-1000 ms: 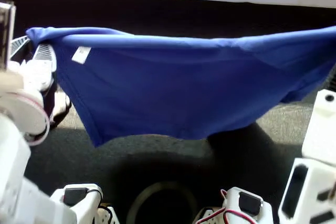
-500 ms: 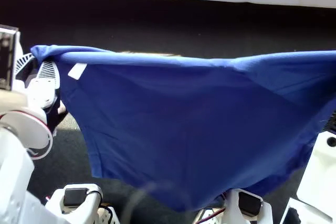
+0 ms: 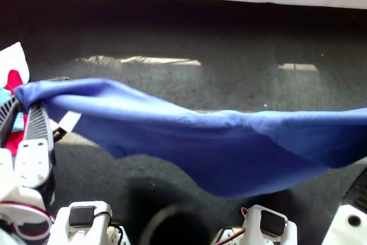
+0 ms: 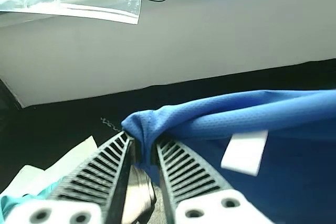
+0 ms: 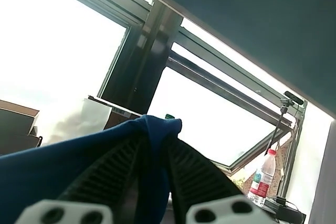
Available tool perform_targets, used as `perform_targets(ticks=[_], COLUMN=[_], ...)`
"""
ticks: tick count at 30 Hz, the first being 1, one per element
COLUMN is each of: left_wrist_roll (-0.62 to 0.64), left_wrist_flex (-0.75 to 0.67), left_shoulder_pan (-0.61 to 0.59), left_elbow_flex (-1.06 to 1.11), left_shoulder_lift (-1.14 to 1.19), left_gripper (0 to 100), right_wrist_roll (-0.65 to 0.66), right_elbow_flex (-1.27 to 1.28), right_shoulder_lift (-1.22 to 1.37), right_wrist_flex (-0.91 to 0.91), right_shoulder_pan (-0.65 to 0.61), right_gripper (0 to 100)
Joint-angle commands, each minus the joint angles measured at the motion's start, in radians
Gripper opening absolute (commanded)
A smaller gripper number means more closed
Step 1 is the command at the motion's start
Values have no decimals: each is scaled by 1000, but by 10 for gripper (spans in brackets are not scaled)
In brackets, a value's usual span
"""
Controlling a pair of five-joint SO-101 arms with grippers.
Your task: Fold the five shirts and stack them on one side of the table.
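A blue shirt (image 3: 229, 142) hangs stretched across the high view above the dark table, sagging in the middle. My left gripper (image 3: 22, 105) is shut on its left corner, next to a white label (image 3: 69, 121); the left wrist view shows the blue cloth (image 4: 173, 121) pinched between the ribbed fingers (image 4: 184, 174) of the left gripper (image 4: 143, 145). In the right wrist view the right gripper (image 5: 155, 140) is shut on the other blue corner (image 5: 157, 127), held up towards the windows. At the table's left edge lie more shirts (image 3: 12, 76), white, red and teal.
The dark table mat (image 3: 189, 44) stretches back to a light wall. Two arm bases (image 3: 86, 219) (image 3: 266, 225) stand at the near edge. A plastic bottle (image 5: 260, 179) and windows show behind the right gripper.
The blue shirt has swung from hanging broad to a narrower band nearer the front edge. The left gripper moved with it, uncovering the shirts at the left edge.
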Motion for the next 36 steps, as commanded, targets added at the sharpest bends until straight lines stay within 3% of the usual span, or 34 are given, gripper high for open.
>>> perform_targets(ticks=[1,24,30,36], left_wrist_roll=[0,2,2,2], left_wrist_flex=[-6,-44,-247,-348], left_shoulder_pan=[-12,-10,-10,-5], left_elbow_flex=[51,125,369,280], left_shoulder_lift=[-50,-61,48,321], left_gripper=[8,8,8,8], right_wrist_roll=[48,46,15,3], right_elbow_flex=[-4,22,280,585], right_shoulder_lift=[1,15,85,186], right_wrist_flex=[1,71,-71,-318], right_shoulder_pan=[16,10,10,10], right_gripper=[7,7,7,7])
